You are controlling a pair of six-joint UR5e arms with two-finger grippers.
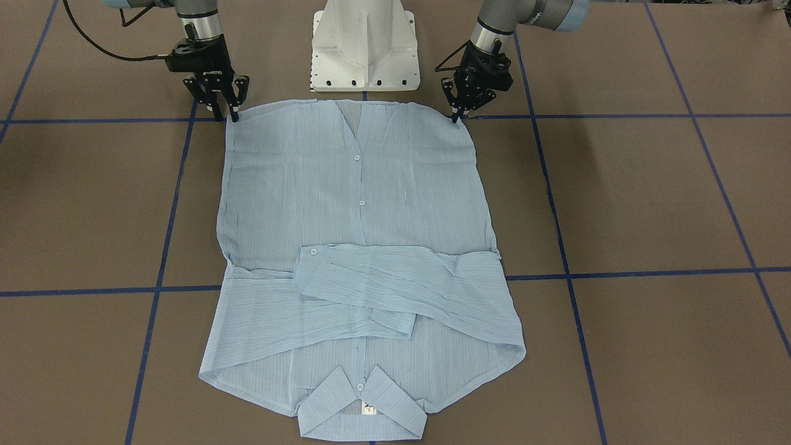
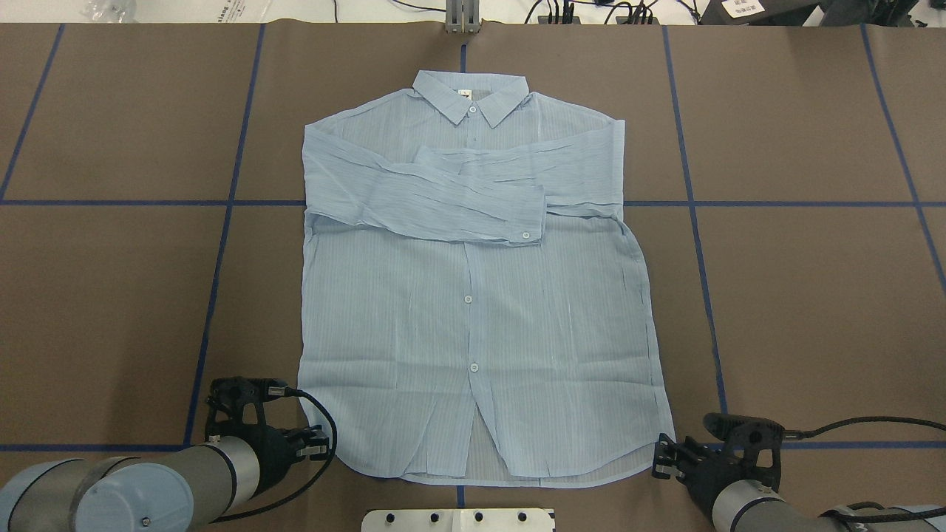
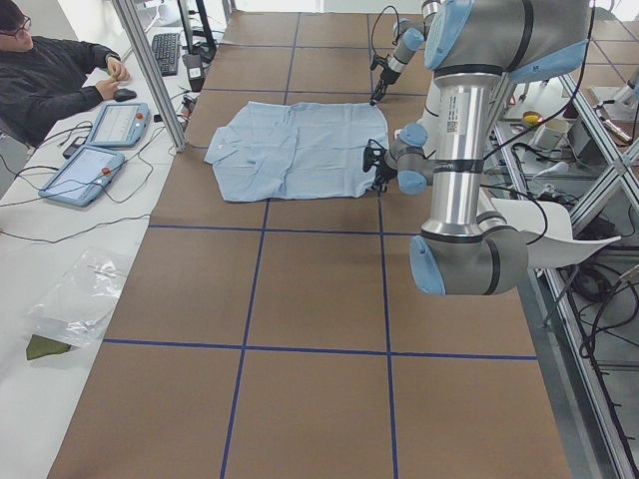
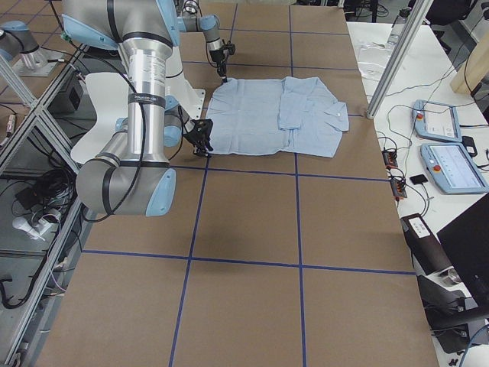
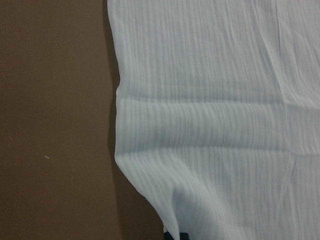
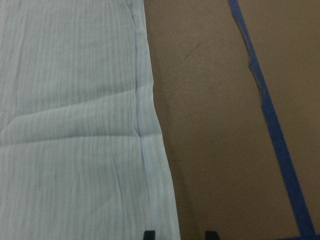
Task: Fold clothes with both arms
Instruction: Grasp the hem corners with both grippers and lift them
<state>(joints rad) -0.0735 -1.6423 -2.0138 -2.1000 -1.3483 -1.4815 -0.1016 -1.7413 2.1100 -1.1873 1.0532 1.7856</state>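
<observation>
Your counter (image 2: 111,295) is brown, and blue tape lines (image 2: 222,251) cut it into big squares. You can see the light-blue shirt (image 2: 473,325) lying flat on it, buttons up, its sleeves (image 2: 429,207) folded across the chest and its collar (image 2: 471,96) far from the robot's white base (image 1: 364,49).

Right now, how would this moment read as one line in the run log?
shirt: flat, sleeves crossed over chest | left fingers: at hem corner, grip unclear | right fingers: open, at other hem corner
</observation>
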